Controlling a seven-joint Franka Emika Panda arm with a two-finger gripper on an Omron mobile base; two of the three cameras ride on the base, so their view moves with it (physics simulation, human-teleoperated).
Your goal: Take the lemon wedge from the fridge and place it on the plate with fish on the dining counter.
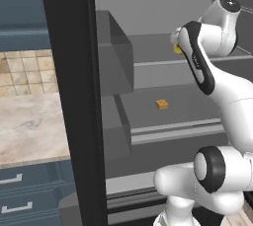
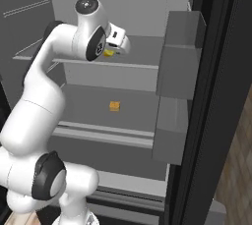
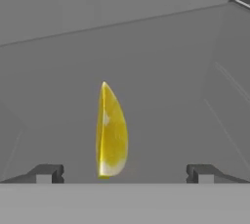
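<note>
At the far left of the left base view, the dining counter (image 1: 29, 126) shows its beige marbled top beside the black door edge of the fridge (image 1: 74, 96), which stands open. Further right, on the lower grey shelf, lies an orange-yellow chunk (image 1: 161, 104). On the shelf above it, the lemon wedge (image 1: 177, 49) peeks out from behind the white arm. In the hand view the wedge (image 3: 112, 131) stands on edge between the 2 dark fingertips (image 3: 46, 173), touching neither. The gripper (image 3: 124, 173) is spread wide, grasping nothing.
</note>
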